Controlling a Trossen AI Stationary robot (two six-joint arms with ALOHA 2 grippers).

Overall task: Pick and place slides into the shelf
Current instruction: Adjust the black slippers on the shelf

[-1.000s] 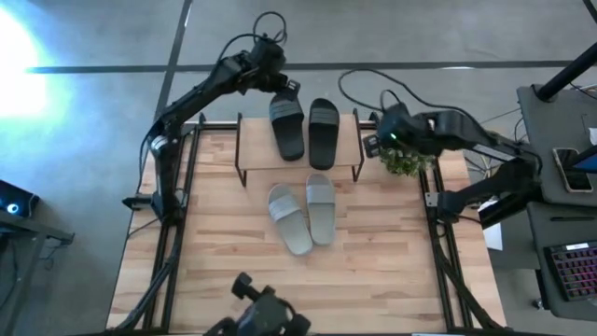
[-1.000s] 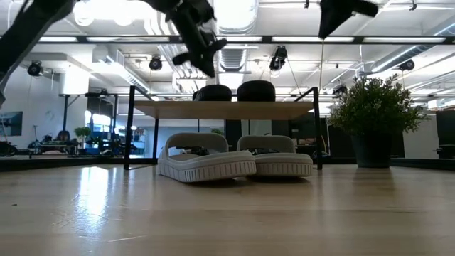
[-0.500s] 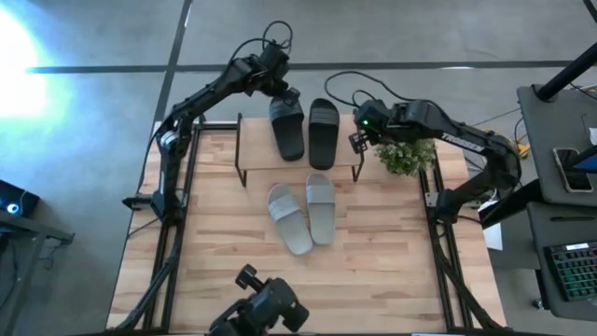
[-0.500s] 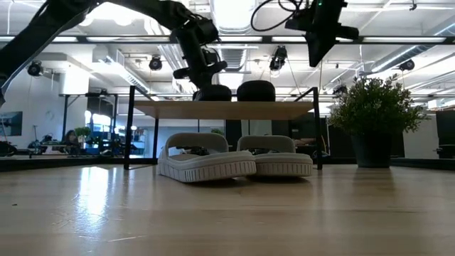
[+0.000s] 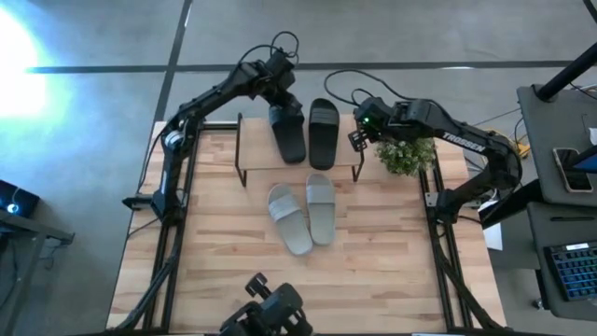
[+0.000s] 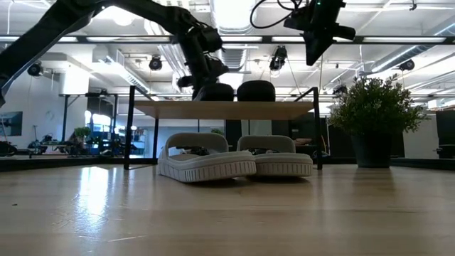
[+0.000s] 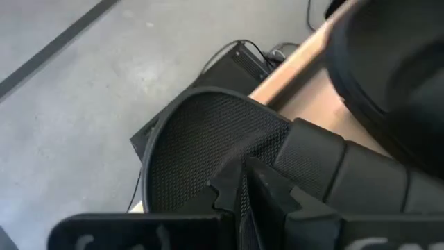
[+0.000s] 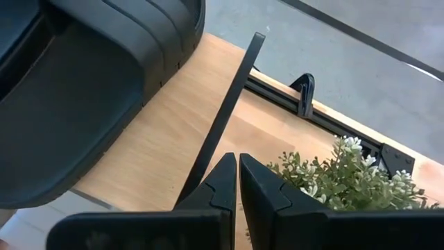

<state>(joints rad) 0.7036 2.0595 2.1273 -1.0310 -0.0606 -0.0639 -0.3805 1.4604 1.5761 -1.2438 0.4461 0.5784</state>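
Two black slides lie side by side on the shelf at the table's far side, the left one and the right one. Two light grey slides lie on the table in front of the shelf; the low view shows them under its board. My left gripper is shut over the far end of the left black slide. My right gripper is shut and empty above the shelf's right end, beside its black metal bar. My left gripper's shut fingertips meet the textured footbed of the left black slide at its far end, behind the strap. They come from above, slanting from the far side. The slide lies flat on the shelf's board.
A potted plant stands just right of the shelf, close to my right gripper, and shows in the right wrist view. Cables lie on the floor behind the table. The near half of the tabletop is bare wood.
My left gripper has come down onto the far end of the left black slide. My right gripper has moved down and toward the table's left, from over the plant to the shelf's right end. Both stay shut.
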